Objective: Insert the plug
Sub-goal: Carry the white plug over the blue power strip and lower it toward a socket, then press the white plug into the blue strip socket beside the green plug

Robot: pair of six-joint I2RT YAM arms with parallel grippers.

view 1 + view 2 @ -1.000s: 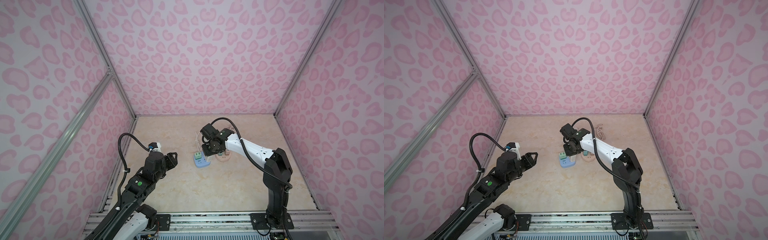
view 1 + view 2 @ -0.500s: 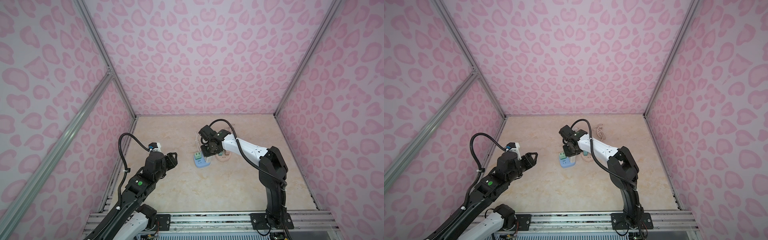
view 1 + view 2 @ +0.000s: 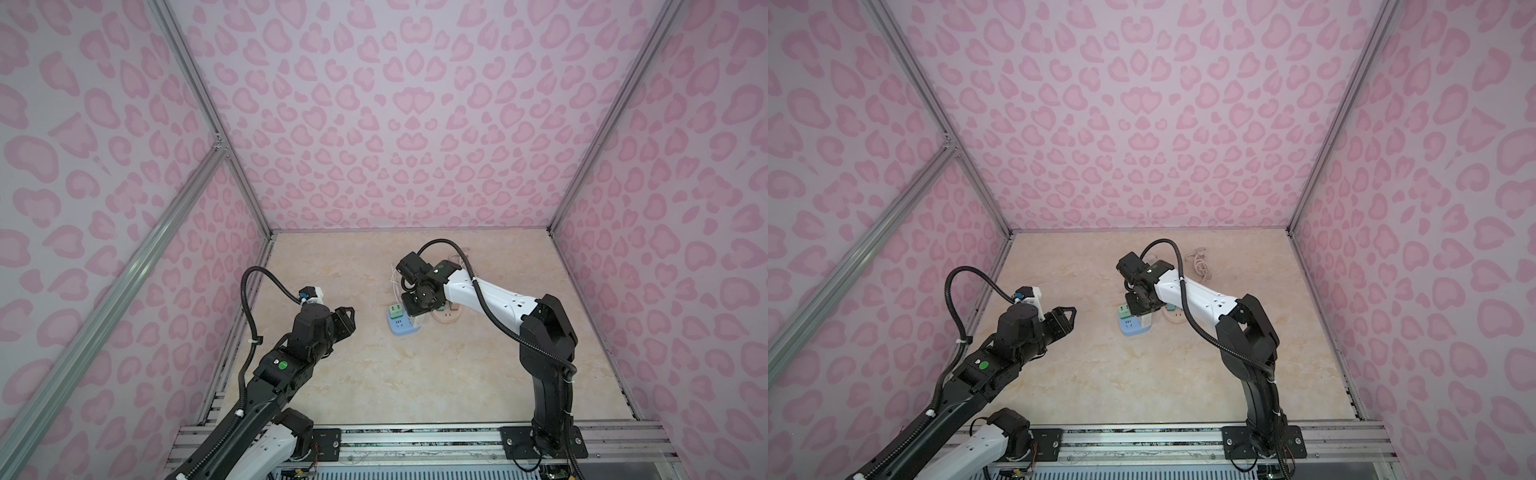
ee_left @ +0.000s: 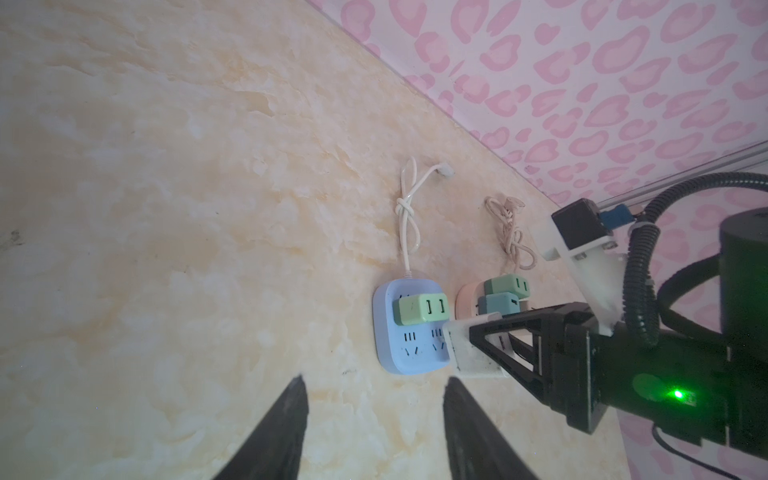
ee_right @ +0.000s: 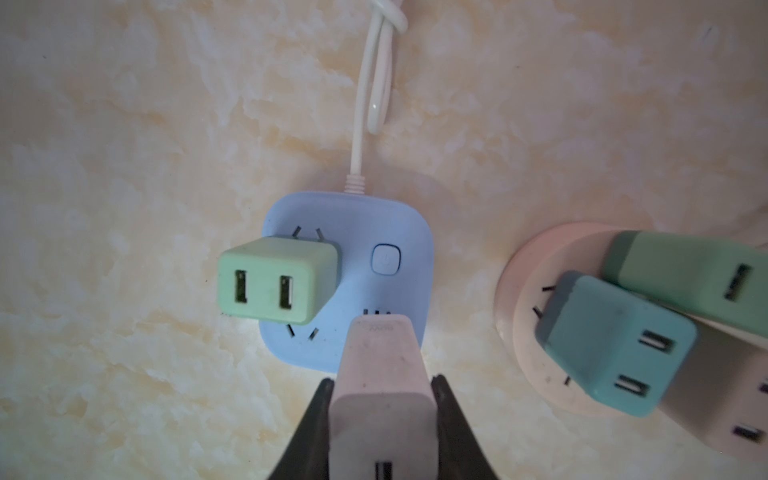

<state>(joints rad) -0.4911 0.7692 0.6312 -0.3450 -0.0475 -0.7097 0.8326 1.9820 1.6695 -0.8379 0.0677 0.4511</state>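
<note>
My right gripper [image 5: 382, 388] is shut on a pale pink plug [image 5: 382, 374], one dark finger on each side. The plug's far end meets the face of the blue square power strip [image 5: 353, 232] over a corner socket, and its prongs are hidden. A green plug [image 5: 276, 280] stands in the strip's neighbouring socket. In both top views the right gripper [image 3: 417, 309] hovers over the blue strip [image 3: 1133, 328]. My left gripper [image 4: 372, 386] is open and empty, well short of the strip [image 4: 409, 332]; in a top view the left gripper [image 3: 347, 318] sits to its left.
A round pink power strip [image 5: 536, 374] lies close beside the blue one, carrying a teal plug [image 5: 615, 345] and a green plug [image 5: 685, 282]. The blue strip's white cord [image 4: 405, 216] and a beige cord [image 4: 511, 237] trail toward the back wall. Pink patterned walls enclose the floor.
My right arm has edged slightly down over the blue strip with the plug still in its grip. The left arm has not moved.
</note>
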